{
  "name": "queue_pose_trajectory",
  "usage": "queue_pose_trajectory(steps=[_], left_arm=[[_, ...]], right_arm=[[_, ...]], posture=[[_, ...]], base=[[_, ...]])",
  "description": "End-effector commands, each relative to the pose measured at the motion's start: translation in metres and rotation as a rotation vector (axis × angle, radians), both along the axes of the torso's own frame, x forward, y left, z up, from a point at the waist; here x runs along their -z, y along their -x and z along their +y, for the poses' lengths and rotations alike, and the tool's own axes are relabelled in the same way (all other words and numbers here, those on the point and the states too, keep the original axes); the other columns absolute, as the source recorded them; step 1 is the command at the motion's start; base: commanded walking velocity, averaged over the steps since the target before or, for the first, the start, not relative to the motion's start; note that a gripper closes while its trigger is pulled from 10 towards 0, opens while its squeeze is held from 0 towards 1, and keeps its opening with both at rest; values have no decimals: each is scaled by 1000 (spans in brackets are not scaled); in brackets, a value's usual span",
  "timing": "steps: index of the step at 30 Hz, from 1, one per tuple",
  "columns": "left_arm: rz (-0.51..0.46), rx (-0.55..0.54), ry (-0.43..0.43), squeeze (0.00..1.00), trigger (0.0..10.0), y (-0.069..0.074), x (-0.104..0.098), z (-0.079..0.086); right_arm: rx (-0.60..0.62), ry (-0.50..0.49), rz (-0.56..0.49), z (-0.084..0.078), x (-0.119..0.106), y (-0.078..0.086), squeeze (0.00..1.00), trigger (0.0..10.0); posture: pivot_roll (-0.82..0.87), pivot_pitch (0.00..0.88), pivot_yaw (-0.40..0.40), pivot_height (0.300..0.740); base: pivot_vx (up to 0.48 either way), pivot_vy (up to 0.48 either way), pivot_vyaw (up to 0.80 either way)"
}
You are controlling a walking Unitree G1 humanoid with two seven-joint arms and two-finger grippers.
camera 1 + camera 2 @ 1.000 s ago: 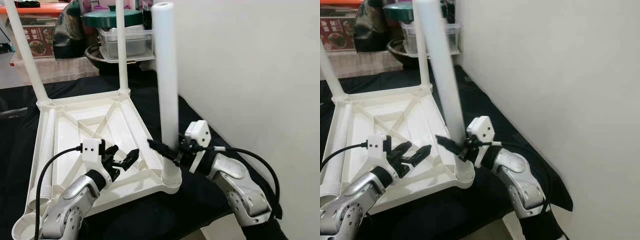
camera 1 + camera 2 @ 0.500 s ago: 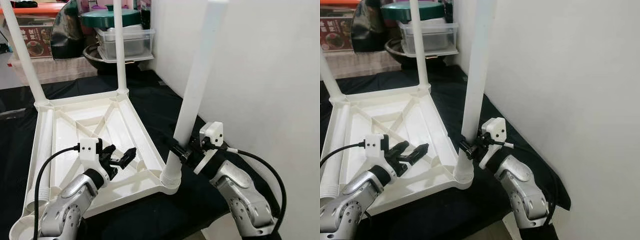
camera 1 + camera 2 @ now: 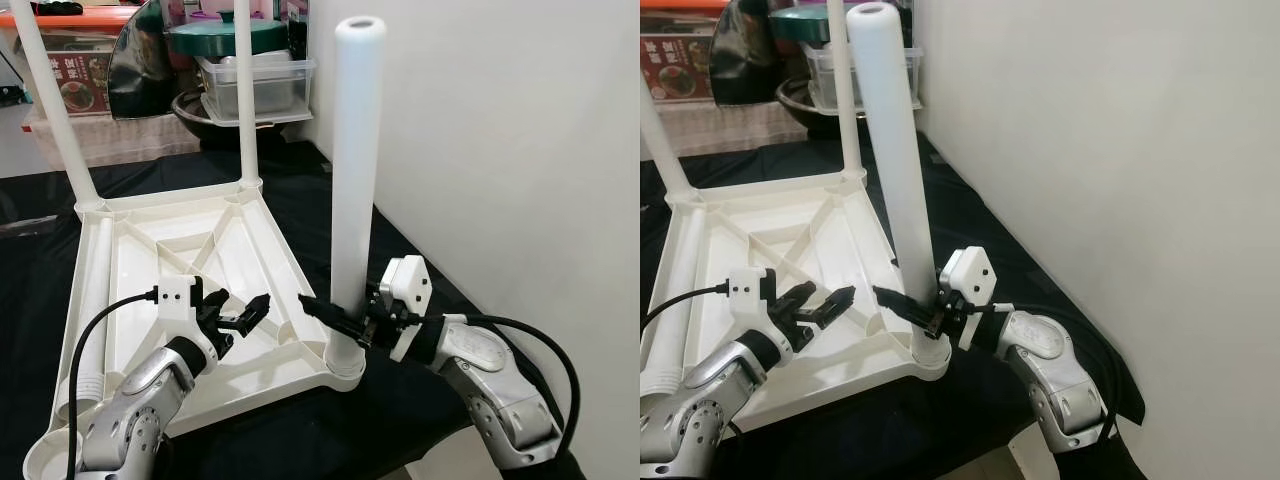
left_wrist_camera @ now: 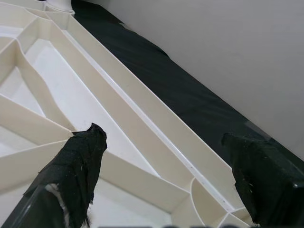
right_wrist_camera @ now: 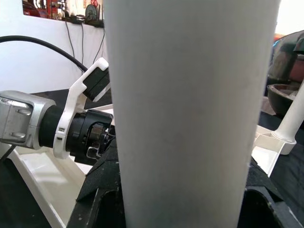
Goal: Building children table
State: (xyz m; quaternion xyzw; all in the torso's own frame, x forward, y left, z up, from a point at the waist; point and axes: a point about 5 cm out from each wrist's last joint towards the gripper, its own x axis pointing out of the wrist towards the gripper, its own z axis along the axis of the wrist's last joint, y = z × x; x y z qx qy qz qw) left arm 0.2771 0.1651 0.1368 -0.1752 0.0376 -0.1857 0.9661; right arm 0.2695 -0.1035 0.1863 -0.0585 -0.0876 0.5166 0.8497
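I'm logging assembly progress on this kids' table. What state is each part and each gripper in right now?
Tabletop: upside down on the black cloth.
Near-corner leg: upright in its socket, held low down.
Two far legs: upright in their corners.
Fourth leg: loose, lying along the tabletop's left edge.
Right gripper: shut on the near-corner leg.
Left gripper: open, holding nothing, above the tabletop.

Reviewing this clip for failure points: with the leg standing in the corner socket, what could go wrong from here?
The right gripper grips the tall white leg low, near the socket, so it could tip or pop out if not fully seated. The left gripper hovers open over the tabletop underside without bracing it, so the table might slide.
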Motion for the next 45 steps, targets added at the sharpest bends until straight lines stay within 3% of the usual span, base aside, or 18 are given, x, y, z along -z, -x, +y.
queue_pose_trajectory(steps=[1, 7, 9, 11, 12, 13, 16, 17, 18, 20, 26, 31, 35, 38, 40, 45], left_arm=[[6, -12, 5, 0, 10000, 1, 2, 1], [10, -24, 13, 0, 10000, 0, 2, 3], [12, -32, 15, 0, 10000, 0, 2, 4], [12, -32, 15, 0, 10000, 0, 2, 4], [13, -34, 15, 0, 10000, 1, 3, 4], [13, -38, 13, 0, 10000, 1, 3, 5], [13, -41, 13, 0, 10000, 1, 3, 6], [12, -48, 12, 0, 10000, 0, 2, 7], [12, -48, 12, 0, 10000, 0, 2, 7], [13, -65, 7, 0, 10000, 0, 2, 9], [15, -80, -4, 0, 10000, -2, 2, 12], [15, -110, -14, 0, 10000, -6, 2, 16], [15, -117, -16, 0, 10000, -6, 3, 16], [15, -120, -18, 0, 10000, -7, 3, 16], [-7, -85, -4, 0, 10000, -10, -3, 12], [-31, -48, -3, 0, 10000, -11, -8, 10]], right_arm=[[-30, 36, 107, 1, 20, 4, 0, 0], [-10, -32, 141, 6, 20, 5, 0, 0], [95, -73, 176, 5, 25, -1, 0, 0], [95, -73, 176, 5, 25, -1, 0, 0], [151, -82, 193, 4, 28, -4, 0, 0], [295, -76, 228, -1, 35, -14, 0, 0], [392, -68, 251, -5, 40, -20, 0, 0], [622, -94, 329, -21, 46, -32, 0, 0], [622, -94, 329, -21, 46, -32, 0, 0], [984, -154, 433, -51, 58, -42, 0, 0], [1182, -233, 489, -67, 65, -38, 0, 0], [1251, -249, 438, -71, 62, -35, 0, 0], [1223, -272, 417, -68, 58, -36, 0, 0], [1126, -322, 361, -57, 45, -37, 0, 0], [901, -358, 344, -34, 26, -43, 0, 0], [808, -345, 339, -27, 21, -45, 0, 0]], posture=[[-33, 0, -80, 740], [-32, 0, -80, 740], [-31, 0, -79, 740], [-31, 0, -79, 740], [-32, 0, -81, 740], [-29, 0, -82, 740], [-29, 0, -82, 740], [-32, 0, -80, 740], [-32, 0, -80, 740], [-34, 0, -76, 740], [-37, 0, -71, 740], [-36, 0, -71, 740], [-36, 0, -70, 740], [-40, 0, -67, 740], [-42, 0, -64, 740], [-38, 0, -69, 740]], base=[[0, 0, 0], [0, 0, 0], [0, 0, 0], [0, 0, 0], [0, 0, 0], [0, 0, 0], [0, 0, 0], [0, 0, 0], [0, 0, 0], [0, 0, 0], [0, 0, 0], [0, 0, 0], [0, 0, 0], [0, 0, 0], [0, 0, 0], [0, 0, 0]])
